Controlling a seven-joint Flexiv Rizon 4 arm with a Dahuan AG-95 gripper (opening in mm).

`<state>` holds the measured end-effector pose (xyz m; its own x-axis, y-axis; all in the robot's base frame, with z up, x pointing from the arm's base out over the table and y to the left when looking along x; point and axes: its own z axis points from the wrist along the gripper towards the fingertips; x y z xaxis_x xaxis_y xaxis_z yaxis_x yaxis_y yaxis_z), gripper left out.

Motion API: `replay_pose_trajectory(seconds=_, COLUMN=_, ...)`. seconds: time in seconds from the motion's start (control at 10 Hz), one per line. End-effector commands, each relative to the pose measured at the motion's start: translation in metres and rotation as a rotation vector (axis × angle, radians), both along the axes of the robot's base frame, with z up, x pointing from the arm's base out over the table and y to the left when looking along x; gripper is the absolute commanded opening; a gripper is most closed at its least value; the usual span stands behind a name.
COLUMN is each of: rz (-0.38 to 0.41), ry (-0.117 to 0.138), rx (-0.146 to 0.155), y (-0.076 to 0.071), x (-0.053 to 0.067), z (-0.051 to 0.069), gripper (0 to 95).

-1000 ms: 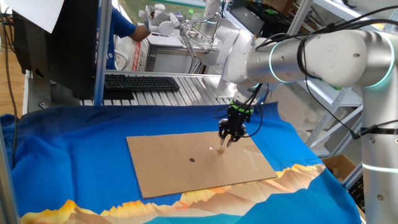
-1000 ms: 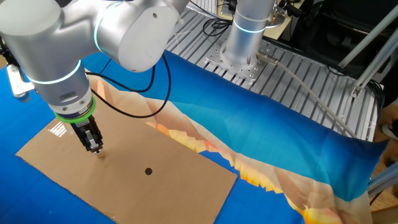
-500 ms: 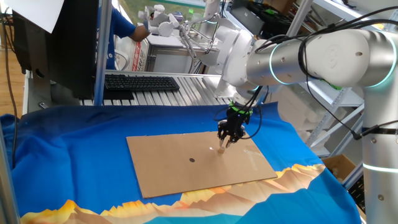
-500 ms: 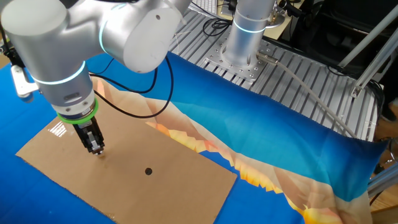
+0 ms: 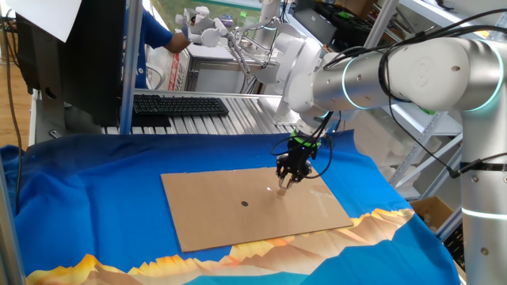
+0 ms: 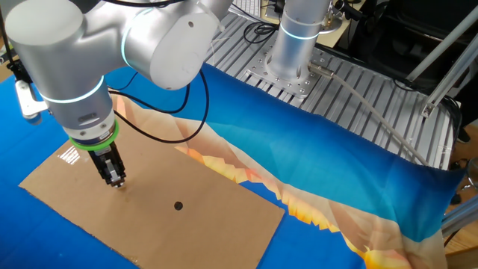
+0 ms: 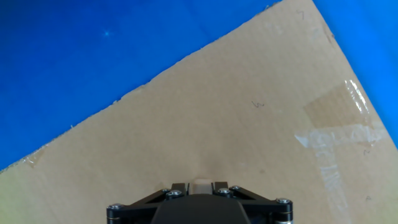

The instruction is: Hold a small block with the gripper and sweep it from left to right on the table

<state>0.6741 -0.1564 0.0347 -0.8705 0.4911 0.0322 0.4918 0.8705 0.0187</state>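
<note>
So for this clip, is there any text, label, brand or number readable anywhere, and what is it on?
Nothing can be read in any view.
White printed mark on the cardboard sheet: stripes, too small to read.
Keyboard keys: legends too small to read.
White box behind the keyboard: red markings, blurred.
Cardboard in the hand view: only clear tape and a faint scratch, no text.

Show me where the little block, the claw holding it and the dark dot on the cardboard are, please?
small block [image 7: 201, 185], hand view, its pale face between the fingers.
gripper [image 5: 283, 185], one fixed view, at its fingertips.
dark dot [image 6: 178, 205], the other fixed view, its middle.
</note>
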Motion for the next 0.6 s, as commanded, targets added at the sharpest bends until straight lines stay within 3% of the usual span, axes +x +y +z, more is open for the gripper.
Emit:
replay_pose_trajectory(seconds=0.1, rz=0.001, ry=-0.002, rx=0.000, y=0.0002, x=-0.0004, z=0.0001, gripper=19.0)
replay_pose_trajectory(seconds=0.6, rz=-0.008, ry=-0.010, rx=-0.002, y=0.0008, x=0.0001, z=-0.0014, gripper=19.0)
